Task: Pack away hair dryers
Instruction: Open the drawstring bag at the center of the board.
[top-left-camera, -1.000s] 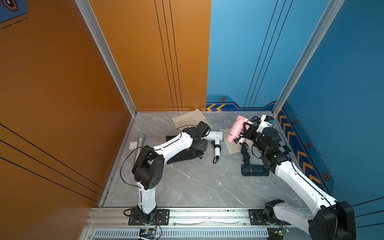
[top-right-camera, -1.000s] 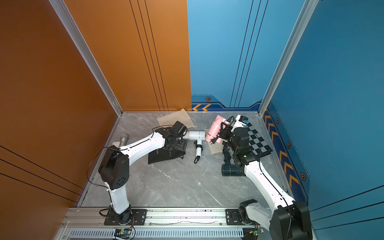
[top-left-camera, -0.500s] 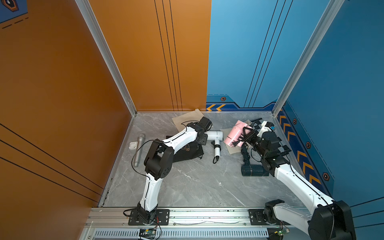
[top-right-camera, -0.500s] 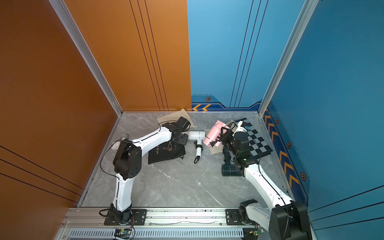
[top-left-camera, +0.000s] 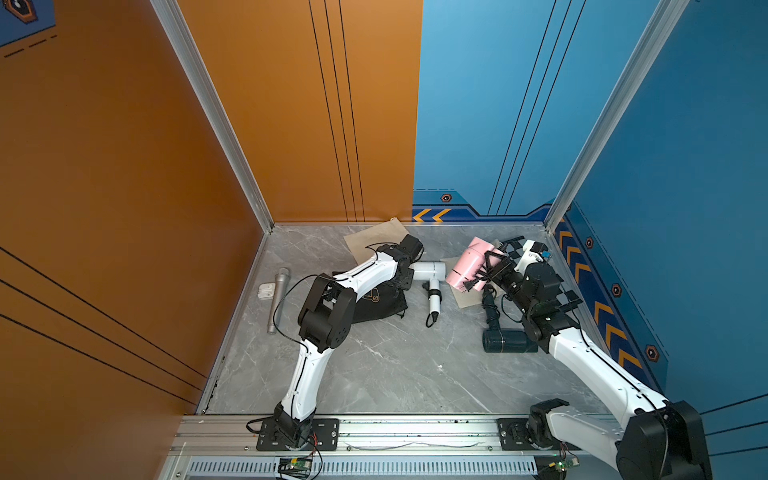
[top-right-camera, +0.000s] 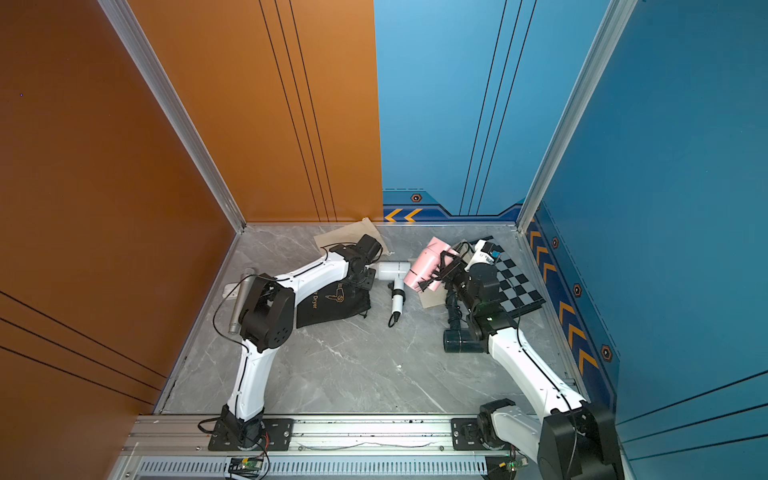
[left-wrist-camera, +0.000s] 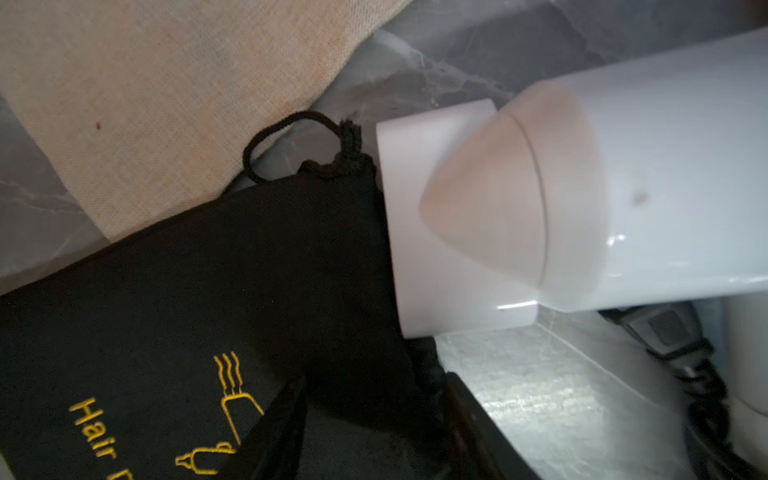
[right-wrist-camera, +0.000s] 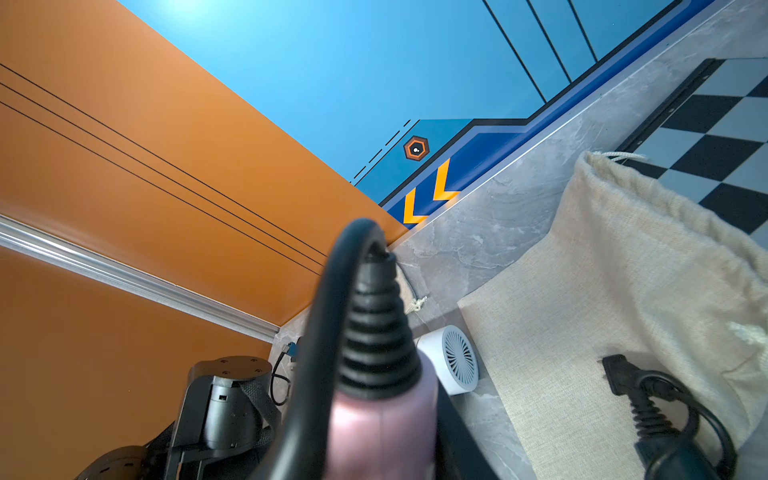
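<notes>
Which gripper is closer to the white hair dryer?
Left. The left gripper is at the nozzle of the white dryer; the right gripper holds the pink dryer past its other end.

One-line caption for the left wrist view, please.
White hair dryer, nozzle at the mouth of the black drawstring pouch, beige pouch beside it.

Grey marbled worktop (top-left-camera: 374, 374); pink dryer (top-left-camera: 467, 266), white dryer (top-left-camera: 430, 270), dark teal dryer (top-left-camera: 505, 341); beige pouch (top-left-camera: 370, 235); black pouch (top-right-camera: 332, 305) with yellow print.
</notes>
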